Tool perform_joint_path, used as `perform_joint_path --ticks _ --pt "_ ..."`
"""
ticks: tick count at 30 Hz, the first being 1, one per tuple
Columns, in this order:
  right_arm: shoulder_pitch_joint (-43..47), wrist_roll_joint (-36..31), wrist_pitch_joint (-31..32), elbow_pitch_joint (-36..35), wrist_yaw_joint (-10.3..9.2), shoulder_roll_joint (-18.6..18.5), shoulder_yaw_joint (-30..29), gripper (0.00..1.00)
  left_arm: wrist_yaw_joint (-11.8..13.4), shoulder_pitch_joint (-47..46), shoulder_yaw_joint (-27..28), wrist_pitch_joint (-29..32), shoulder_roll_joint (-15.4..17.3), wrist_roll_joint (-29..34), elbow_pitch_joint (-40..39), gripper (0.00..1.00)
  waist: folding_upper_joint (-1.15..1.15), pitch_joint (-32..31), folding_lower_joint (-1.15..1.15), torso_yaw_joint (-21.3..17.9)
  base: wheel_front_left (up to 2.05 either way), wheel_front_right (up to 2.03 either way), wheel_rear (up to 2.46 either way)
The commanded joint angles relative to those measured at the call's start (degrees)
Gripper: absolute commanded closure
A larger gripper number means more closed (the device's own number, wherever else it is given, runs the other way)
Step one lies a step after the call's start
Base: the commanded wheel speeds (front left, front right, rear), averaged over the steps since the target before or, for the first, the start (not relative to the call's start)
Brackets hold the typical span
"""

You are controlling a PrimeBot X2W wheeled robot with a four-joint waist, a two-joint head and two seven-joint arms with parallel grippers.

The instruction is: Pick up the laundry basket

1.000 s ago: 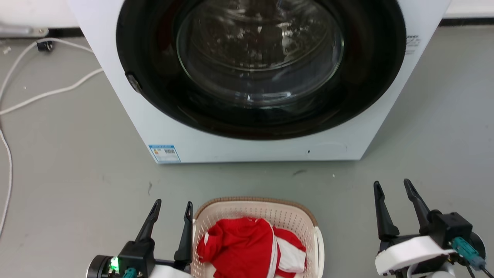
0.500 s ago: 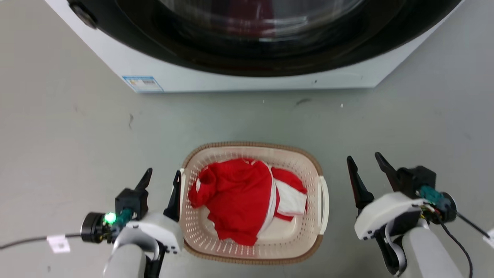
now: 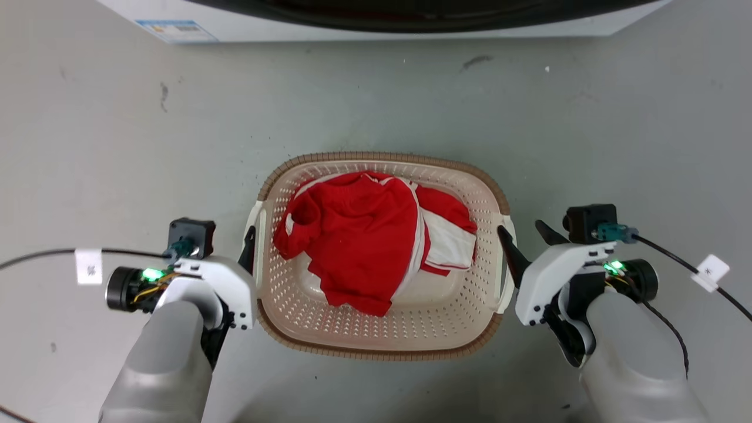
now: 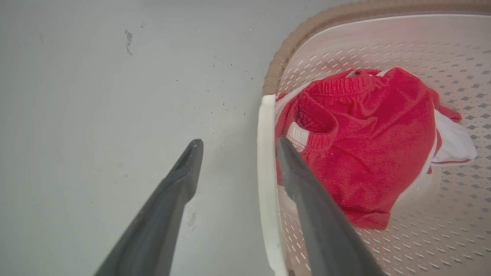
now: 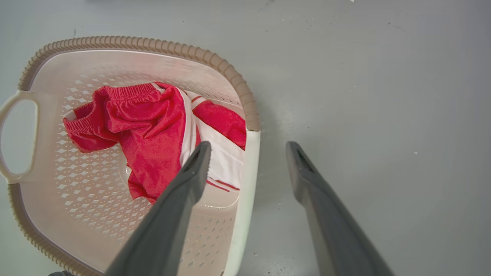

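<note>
The basket (image 3: 383,157) sits on a grey floor (image 3: 117,147) directly in front of the robot, a short way out from the white washer (image 3: 376,26) whose lower edge crosses the top of the head view. The left gripper (image 4: 238,142) is at the basket's left side and the right gripper (image 5: 249,147) at its right, roughly level with one another. Both have their fingers spread wide, and neither is gripping anything. In the left wrist view, the white left handle (image 4: 264,172) runs up between that gripper's two dark fingers: one finger (image 4: 307,199) reaches over the inside of the basket, above the clothing, while the other hangs over bare floor outside. The right wrist view shows the mirror of this, with the right handle (image 5: 248,172) between the fingers, the inner finger (image 5: 180,199) over the basket's interior and the outer one over the floor (whether any finger actually touches a handle cannot be told). A crumpled red garment (image 3: 358,241) with white stripes and a white panel lies inside, covering much of the perforated bottom and leaning toward the far wall. The brown woven-look rim is unbroken around the front and back and stops at each handle. Green lights glow on both wrists, and a dark cable (image 3: 41,254) carrying a white tag (image 3: 89,265) trails away to the left. A blue-and-white label (image 3: 176,29) is stuck at the washer's lower left corner.
</note>
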Motion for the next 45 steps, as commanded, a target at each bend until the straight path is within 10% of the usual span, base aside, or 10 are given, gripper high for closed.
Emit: perform_joint_path --ticks 1,38,39,40,41,45 --pt "-2.19 1.44 0.62 1.68 -0.02 -0.04 1.26 0.00 -0.04 -2.33 -1.86 0.66 0.01 -1.21 1.85 0.00 0.00 2.25 -0.01 0.03 0.00 0.00 0.00" --pt "-19.29 13.09 1.74 24.47 -0.02 -0.02 16.48 0.00 -0.01 -14.45 -32.48 10.14 5.28 -27.43 7.29 0.00 0.00 10.02 -0.01 0.83 0.00 0.00 0.00" --pt "-19.37 13.26 2.18 24.72 -0.02 0.00 16.94 0.00 -0.01 -14.34 -32.93 10.53 4.98 -28.26 7.20 0.52 0.00 10.12 -0.01 0.96 0.00 0.00 0.00" --pt "-19.42 13.53 2.48 24.81 -0.02 0.00 17.34 0.54 -0.01 -14.24 -33.56 10.75 4.82 -28.77 6.89 1.00 0.00 10.19 -0.01 1.06 0.00 0.00 0.00" --pt "-19.58 13.64 2.55 24.96 -0.02 -0.01 17.62 1.00 -0.01 -14.20 -34.12 10.85 4.88 -29.39 6.65 1.00 0.00 10.23 -0.01 1.14 0.00 0.00 0.00" --pt "-20.29 13.77 1.65 26.07 0.02 -0.18 18.27 1.00 -0.01 -13.71 -36.17 10.87 5.30 -31.75 6.03 1.00 0.00 9.92 -0.01 1.31 0.00 0.00 0.00"
